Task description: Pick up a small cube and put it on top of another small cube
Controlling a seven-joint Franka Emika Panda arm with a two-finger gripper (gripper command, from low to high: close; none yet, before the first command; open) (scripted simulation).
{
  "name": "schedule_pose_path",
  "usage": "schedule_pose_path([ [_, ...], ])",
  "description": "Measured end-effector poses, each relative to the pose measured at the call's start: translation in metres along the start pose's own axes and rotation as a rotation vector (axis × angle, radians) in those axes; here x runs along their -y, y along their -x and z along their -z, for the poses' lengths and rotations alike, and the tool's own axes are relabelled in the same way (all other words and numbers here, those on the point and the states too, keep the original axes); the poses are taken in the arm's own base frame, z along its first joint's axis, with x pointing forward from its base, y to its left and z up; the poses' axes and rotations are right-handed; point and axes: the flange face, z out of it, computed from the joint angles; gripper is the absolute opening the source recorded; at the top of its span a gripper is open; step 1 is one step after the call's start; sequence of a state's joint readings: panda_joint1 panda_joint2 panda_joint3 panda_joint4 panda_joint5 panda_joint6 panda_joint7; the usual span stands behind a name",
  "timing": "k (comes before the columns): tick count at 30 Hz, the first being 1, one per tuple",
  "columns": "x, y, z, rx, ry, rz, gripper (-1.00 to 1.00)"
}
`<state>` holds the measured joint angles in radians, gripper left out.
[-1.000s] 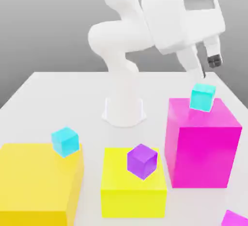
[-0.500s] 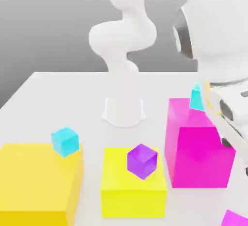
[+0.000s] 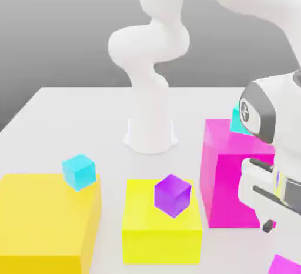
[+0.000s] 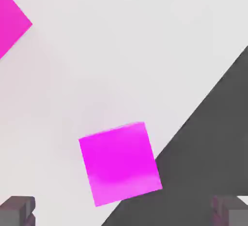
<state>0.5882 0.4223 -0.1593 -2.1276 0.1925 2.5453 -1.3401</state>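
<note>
The fingers [image 4: 17, 210] stand wide apart and hold nothing; in the hand view their two dark tips sit at opposite corners, with the small magenta cube [image 4: 120, 162] lying on the white desk [image 4: 121, 50] between them and a little ahead, not touching either tip. The cube rests close to the desk's edge, beyond which the surround is dark grey. Farther out from the fingers, a corner of the large magenta block [image 4: 9, 21] shows. In the exterior view the hand [image 3: 273, 184] hangs low in front of that large magenta block [image 3: 226, 173], just above the small magenta cube [image 3: 286, 265] at the desk's near corner. A cyan cube [image 3: 238, 120] sits on top of the large block, behind the hand. Well away toward the exterior view's left stand a yellow block [image 3: 161, 229] bearing a purple cube [image 3: 172, 195], and a wider yellow block [image 3: 41, 220] bearing another cyan cube [image 3: 79, 171].
</note>
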Motion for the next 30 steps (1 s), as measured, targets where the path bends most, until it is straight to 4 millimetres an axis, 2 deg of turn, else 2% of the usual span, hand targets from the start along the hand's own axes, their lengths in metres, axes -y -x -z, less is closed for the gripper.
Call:
schedule_pose_path([
  [2,0.002,-0.005,-0.013,0.030,0.004,0.084,0.00],
  [5,0.001,-0.007,-0.058,0.042,0.007,0.119,0.00],
  [6,0.002,-0.006,-0.071,0.043,0.006,0.120,-1.00],
  [11,0.002,-0.006,-0.071,0.044,0.004,0.120,-1.00],
  [12,0.002,-0.005,-0.078,0.044,0.004,0.121,-1.00],
  [14,0.002,-0.007,-0.060,0.045,0.006,0.124,-1.00],
  [16,0.002,-0.007,-0.028,0.044,0.004,0.122,-1.00],
  [18,0.001,0.015,-0.009,0.038,-0.011,0.055,-1.00],
  [23,0.006,0.093,0.026,0.014,-0.058,-0.172,-1.00],
  [30,0.036,0.196,0.069,-0.010,-0.100,-0.474,-1.00],
])
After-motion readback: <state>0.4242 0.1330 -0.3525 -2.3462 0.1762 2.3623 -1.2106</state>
